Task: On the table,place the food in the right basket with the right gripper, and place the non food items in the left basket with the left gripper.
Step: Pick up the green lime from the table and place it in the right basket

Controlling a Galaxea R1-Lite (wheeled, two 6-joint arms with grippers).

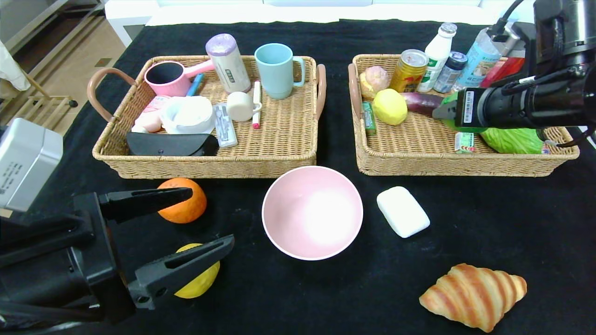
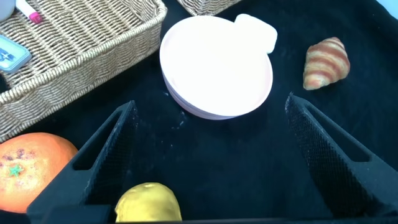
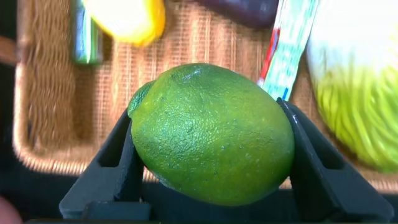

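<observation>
My right gripper [image 1: 447,114] hangs over the right basket [image 1: 419,144], shut on the oval green fruit [image 3: 211,134], which fills the space between both fingers. At the table's front left my left gripper [image 1: 212,216] stands open with nothing held. The orange [image 1: 186,211] lies by its far finger and the yellow fruit [image 1: 198,281] under its near finger. Just beyond its fingertips sits the pink bowl [image 1: 312,211], with the white bar [image 1: 402,211] to its right. The croissant [image 1: 472,294] lies at the front right. The left basket [image 1: 279,139] stands behind the bowl.
The left basket holds a pink cup, a blue mug [image 1: 278,70], a black case and other small items. Bottles, a can [image 1: 409,70], a yellow fruit, an aubergine and a cabbage [image 1: 512,139] lie in the right basket. Black cloth [image 1: 489,218] covers the table.
</observation>
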